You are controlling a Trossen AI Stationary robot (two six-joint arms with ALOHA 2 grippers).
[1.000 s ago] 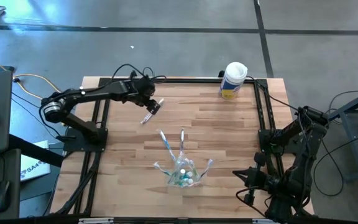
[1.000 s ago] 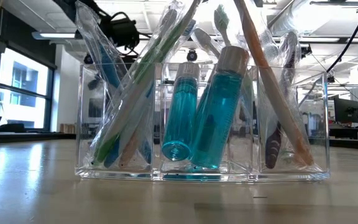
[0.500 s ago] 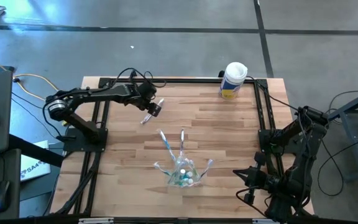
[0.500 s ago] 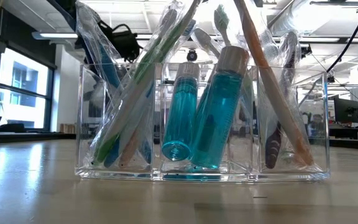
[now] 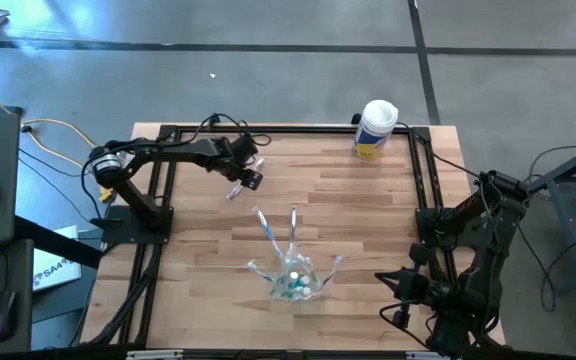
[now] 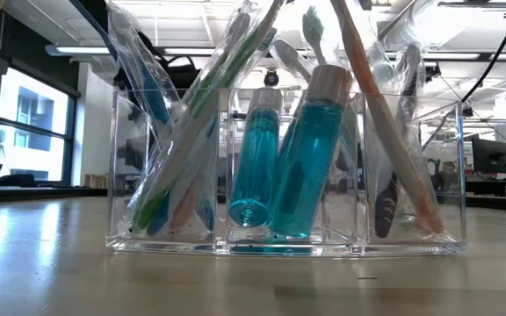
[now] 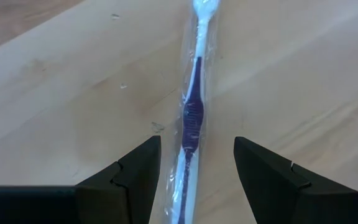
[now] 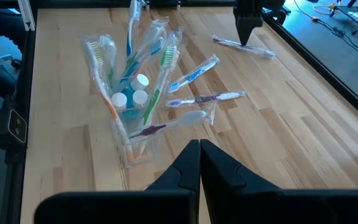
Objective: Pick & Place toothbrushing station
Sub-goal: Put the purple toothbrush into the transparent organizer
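A wrapped toothbrush with a purple and white handle lies flat on the wooden table at the far left. My left gripper stands open just above it, pointing steeply down, one finger on each side of the handle without touching it. The clear plastic holder stands near the table's front middle, with several wrapped toothbrushes and teal tubes leaning in its compartments. My right gripper hangs shut at the near right, clear of everything.
Two wrapped toothbrushes lie on the table just beyond the holder. A large white canister with a yellow label stands at the far right. A black frame runs along the table's edges. One of the two toothbrushes lies between the holder and my left gripper.
My left gripper has come down toward the toothbrush at the far left and rolled about its own line, staying open. The toothbrush has kept still.
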